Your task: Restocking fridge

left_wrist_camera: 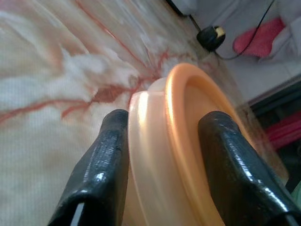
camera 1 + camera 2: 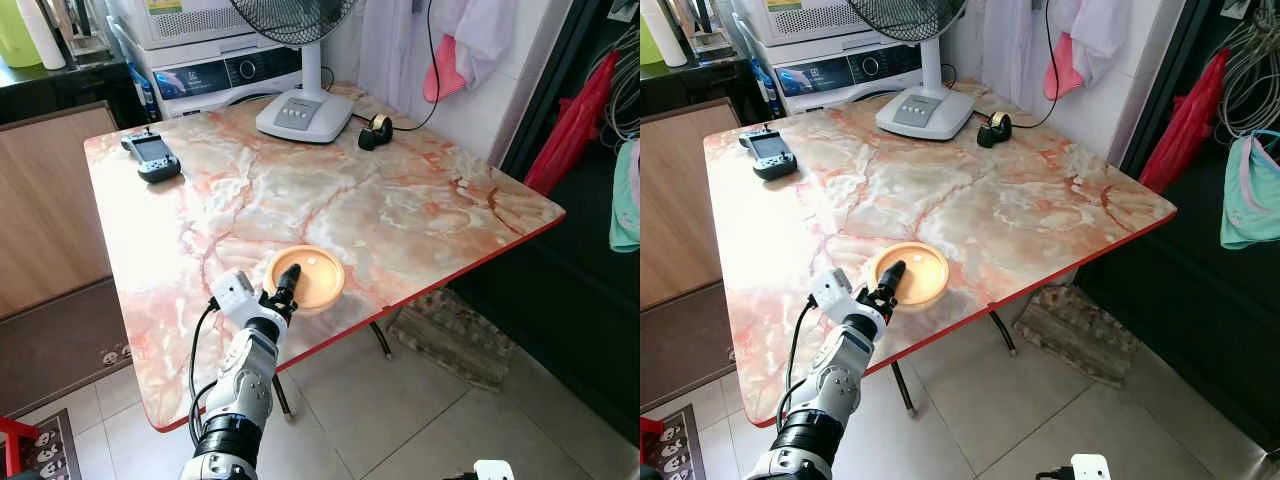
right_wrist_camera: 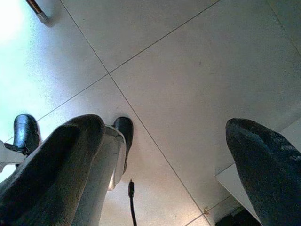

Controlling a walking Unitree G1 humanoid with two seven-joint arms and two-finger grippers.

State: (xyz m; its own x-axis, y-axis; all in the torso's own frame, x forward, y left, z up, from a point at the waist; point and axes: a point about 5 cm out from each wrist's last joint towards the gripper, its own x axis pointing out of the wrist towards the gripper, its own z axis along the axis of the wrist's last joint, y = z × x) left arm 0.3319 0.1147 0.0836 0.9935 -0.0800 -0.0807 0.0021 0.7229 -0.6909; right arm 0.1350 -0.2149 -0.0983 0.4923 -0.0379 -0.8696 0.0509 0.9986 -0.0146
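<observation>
Left gripper point(image 2: 287, 281) is reached out over the near edge of the marble table point(image 2: 400, 200), its fingers closed down on the near rim of an orange bowl point(image 2: 312, 276). In the left wrist view one black finger point(image 1: 101, 165) lies against the outer wall of the bowl point(image 1: 188, 122) and the other sits inside the rim, so the wall is pinched between them with no gap visible. The bowl rests on the tabletop close to the near edge; whether its base is lifted at all cannot be told.

Beyond the left gripper, far across the table: white fan base point(image 2: 305, 113), and just beside it, on the gripper's right, a black tape dispenser point(image 2: 376, 131). Beyond and to the gripper's left, near the far left corner, a dark handheld game console point(image 2: 152, 155). All three are well apart from the bowl.

Behind the table: a white washing machine point(image 2: 225, 72). To the right, red and pink cloths point(image 2: 570, 125) hang by a dark doorway.

Right gripper point(image 3: 160, 160) hangs low by the robot's side, pointing at the tiled floor point(image 3: 188, 70). Its two fingers stand wide apart with nothing between them. A thin black cable end point(image 3: 132, 202) lies on the tiles just beneath it.
</observation>
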